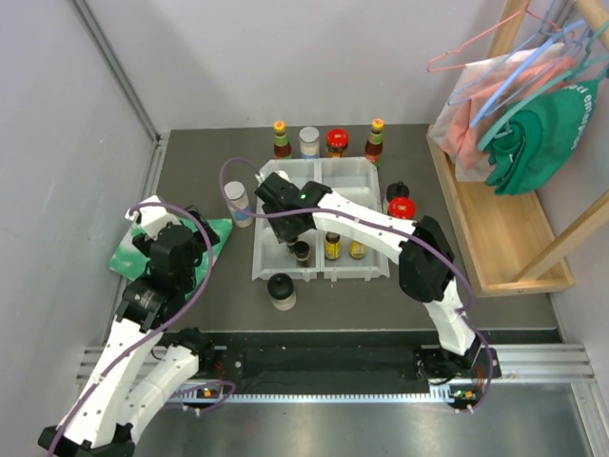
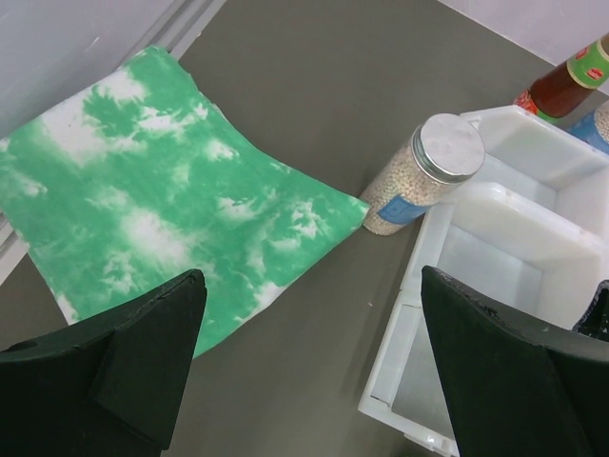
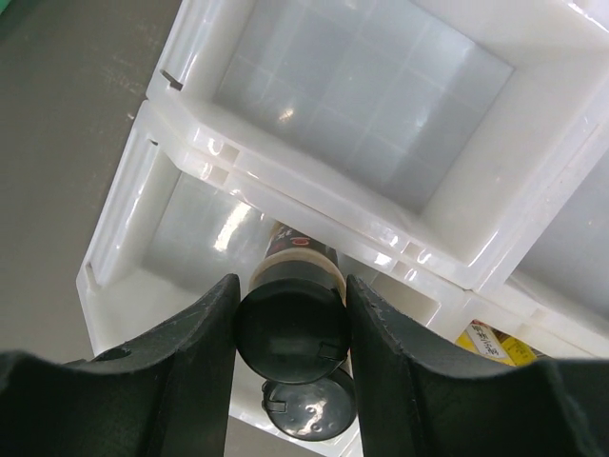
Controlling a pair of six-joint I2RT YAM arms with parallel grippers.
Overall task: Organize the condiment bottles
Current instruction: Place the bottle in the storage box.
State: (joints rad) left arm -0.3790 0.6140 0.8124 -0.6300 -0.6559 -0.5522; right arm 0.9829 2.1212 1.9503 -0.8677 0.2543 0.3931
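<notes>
My right gripper [image 1: 291,228] reaches into the front left compartment of the white tray [image 1: 322,171]. In the right wrist view it [image 3: 291,335] is shut on the cap of a black-capped bottle [image 3: 290,324] standing upright there. A second black-capped bottle [image 3: 309,409] stands just in front of it, also in the top view [image 1: 301,252]. Two more small bottles [image 1: 332,245] stand in the front right compartment. My left gripper [image 2: 319,381] is open and empty, above the green-white cloth [image 2: 143,219]. A pale-lidded clear jar [image 2: 423,171] stands beside the tray.
At the back stand two yellow-green-capped sauce bottles [image 1: 280,138], a pale-lidded jar [image 1: 309,141] and a red-lidded jar [image 1: 336,142]. A black-capped bottle [image 1: 397,190] and a red-lidded bottle [image 1: 402,208] stand right of the tray. A black-lidded jar [image 1: 282,290] stands in front. A wooden rack [image 1: 495,228] stands at the right.
</notes>
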